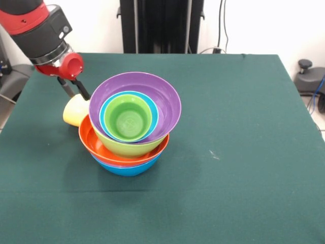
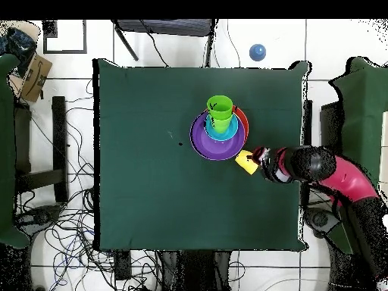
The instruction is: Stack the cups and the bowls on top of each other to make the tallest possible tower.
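Observation:
The tower (image 1: 131, 127) stands left of the table's middle: a blue bowl (image 1: 127, 169) at the bottom, then an orange bowl (image 1: 93, 144), a lime green bowl (image 1: 119, 147) and a tilted purple bowl (image 1: 165, 101). Inside the purple bowl sits the small cyan bowl (image 1: 103, 119) with the light green cup (image 1: 129, 119) in it. My gripper (image 1: 77, 96) is open at the pale yellow cup (image 1: 74, 112), which rests tilted close against the tower's left side, on the table. In the overhead view the yellow cup (image 2: 245, 161) and gripper (image 2: 256, 159) lie beside the tower (image 2: 218, 130).
The green table (image 1: 244, 152) stretches to the right of and in front of the tower. The black pedestal (image 1: 161, 25) stands behind the far edge. Cables (image 2: 61, 227) and a small blue object (image 2: 258, 51) lie on the floor off the table.

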Controlling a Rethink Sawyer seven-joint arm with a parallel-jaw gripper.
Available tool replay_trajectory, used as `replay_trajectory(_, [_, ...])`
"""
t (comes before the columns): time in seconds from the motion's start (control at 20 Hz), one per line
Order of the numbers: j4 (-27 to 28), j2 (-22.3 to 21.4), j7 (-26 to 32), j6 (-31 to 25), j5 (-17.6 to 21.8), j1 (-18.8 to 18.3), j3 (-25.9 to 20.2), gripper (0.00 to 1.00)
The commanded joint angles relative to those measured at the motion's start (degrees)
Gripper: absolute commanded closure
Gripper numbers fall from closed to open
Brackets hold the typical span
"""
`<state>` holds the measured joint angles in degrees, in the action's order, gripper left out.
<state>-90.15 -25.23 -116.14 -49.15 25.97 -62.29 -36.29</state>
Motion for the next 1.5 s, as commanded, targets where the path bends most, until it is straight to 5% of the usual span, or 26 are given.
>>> replay_trajectory(0.05, [-3.05, -3.03, 15.79, -2.82, 4.37, -0.02, -1.77, 0.0])
replay_trajectory(0.35, [-4.7, -3.96, 15.57, -2.44, 4.46, -0.86, -1.84, 0.0])
replay_trajectory(1.5, [-2.09, 3.01, 17.14, 1.25, 6.43, -1.7, -1.64, 0.0])
